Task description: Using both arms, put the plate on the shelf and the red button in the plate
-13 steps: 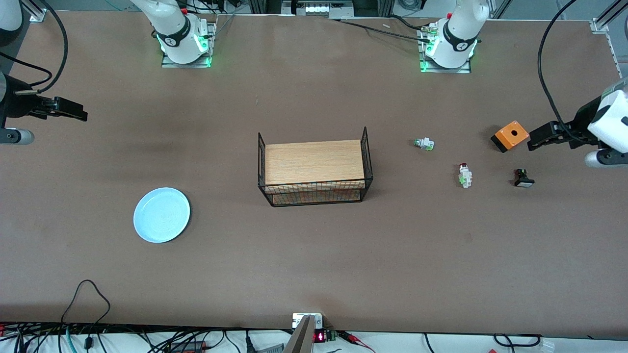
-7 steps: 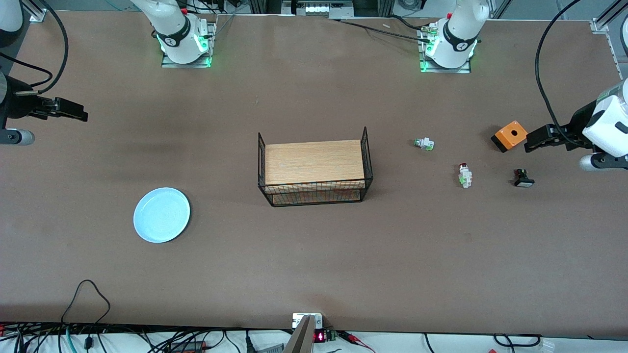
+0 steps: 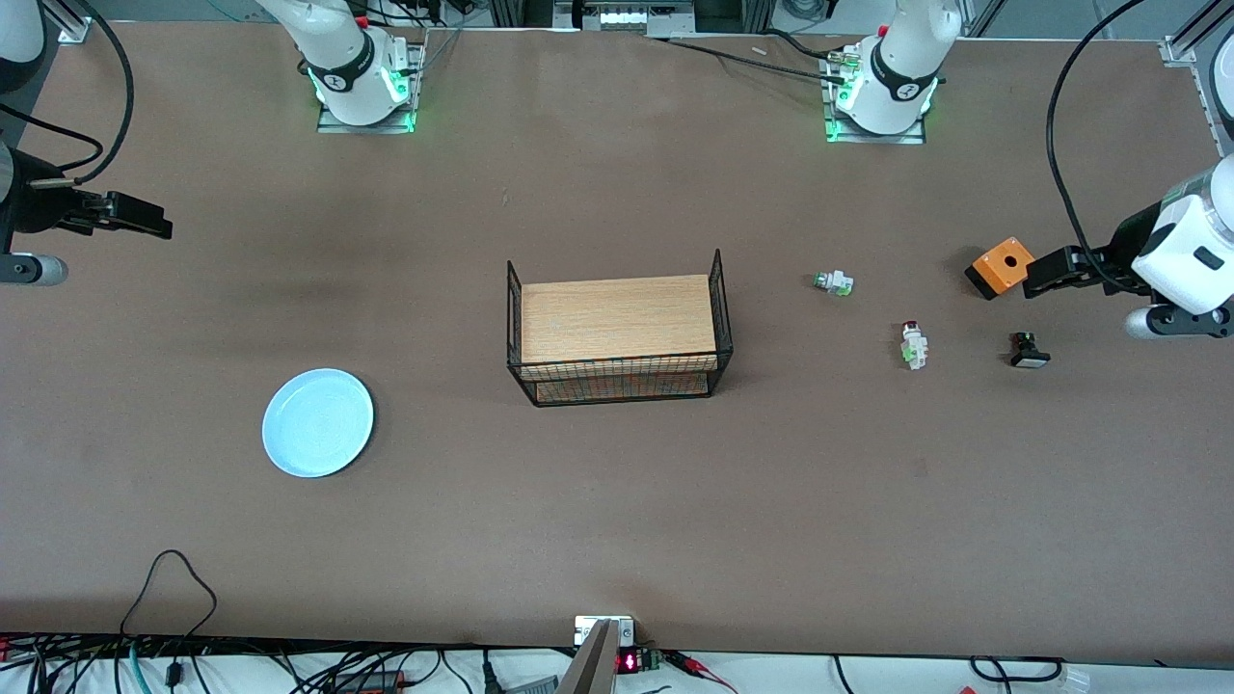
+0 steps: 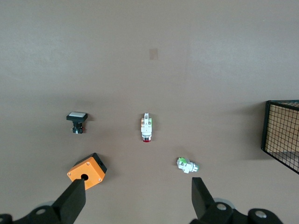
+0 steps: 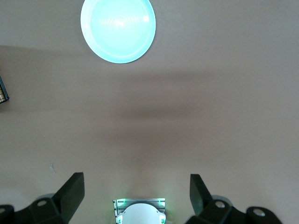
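- the left gripper [image 3: 1030, 280] hangs over the left arm's end of the bench [image 3: 617, 540], fingers [image 4: 72, 201] released, gripping nothing, just beside an orange box [image 3: 1003, 266].
- the red button [image 3: 912, 345] lies on the bench between a green-capped switch [image 3: 832, 282] and a black button [image 3: 1028, 351].
- the right gripper [image 3: 159, 224] waits over the right arm's end, fingers [image 5: 71, 193] released.
- the plate [image 3: 318, 422] lies flat toward that end, well apart from the wire basket [image 3: 618, 333] at the bench's middle.

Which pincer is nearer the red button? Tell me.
Left. The left pincer hangs open beside the orange box, on the red button's side of the table; the right pincer waits open at the table's right-arm end.
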`<state>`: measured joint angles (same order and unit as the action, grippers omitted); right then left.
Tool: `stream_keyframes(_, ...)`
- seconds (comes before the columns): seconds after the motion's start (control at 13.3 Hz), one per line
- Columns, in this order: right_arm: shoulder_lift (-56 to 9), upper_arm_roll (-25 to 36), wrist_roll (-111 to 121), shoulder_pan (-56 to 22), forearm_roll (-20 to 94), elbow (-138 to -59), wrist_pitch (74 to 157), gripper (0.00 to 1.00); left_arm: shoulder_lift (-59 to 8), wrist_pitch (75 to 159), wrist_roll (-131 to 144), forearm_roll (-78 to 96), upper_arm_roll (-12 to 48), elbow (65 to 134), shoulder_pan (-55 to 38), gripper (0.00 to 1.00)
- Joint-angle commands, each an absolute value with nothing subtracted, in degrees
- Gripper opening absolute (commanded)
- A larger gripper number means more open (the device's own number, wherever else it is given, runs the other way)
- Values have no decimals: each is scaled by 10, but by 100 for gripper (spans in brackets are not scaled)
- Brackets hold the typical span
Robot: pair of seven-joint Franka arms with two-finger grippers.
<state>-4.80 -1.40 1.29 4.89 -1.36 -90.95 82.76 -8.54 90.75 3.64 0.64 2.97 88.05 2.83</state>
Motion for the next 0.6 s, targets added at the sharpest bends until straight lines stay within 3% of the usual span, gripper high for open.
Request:
stream_keyframes(0.0, -54, -15, 6, 50, -10, -894, 816, 100, -90, 901, 37, 5, 30, 880, 27, 100)
stream_keyframes(0.53, -85, -16, -5, 48, -2, -893, 824, 100, -90, 900, 40, -7, 30, 881, 17, 100)
